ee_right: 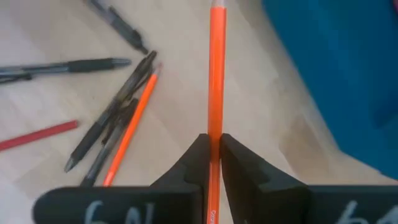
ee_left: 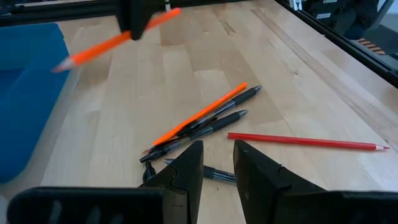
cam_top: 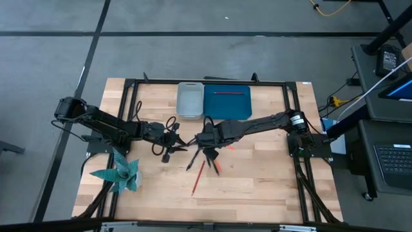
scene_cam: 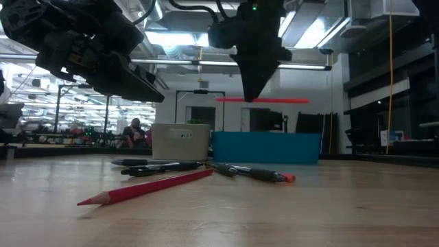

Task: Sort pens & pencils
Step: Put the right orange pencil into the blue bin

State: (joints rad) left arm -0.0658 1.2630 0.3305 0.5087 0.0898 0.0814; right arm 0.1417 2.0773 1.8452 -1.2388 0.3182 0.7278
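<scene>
My right gripper is shut on an orange pencil and holds it above the table, near the blue tray. In the low view this pencil lies level under the gripper. Several black pens and another orange pencil lie in a loose pile on the table. A red pencil lies flat beside them. One more red pencil lies in the blue tray. My left gripper hangs part open to the left of the pile, touching nothing. My right gripper pinches the orange pencil's shaft between its two fingers. The pencil runs along the fingers in the wrist view, with most of its length reaching out ahead of them. It is lifted clear of the table and lies about level.
A pale grey tray stands next to the blue tray at the table's far edge. A teal folded thing lies at the near left. Bare wood stretches to the near and right sides of the pile. Black frame rails border the table.
</scene>
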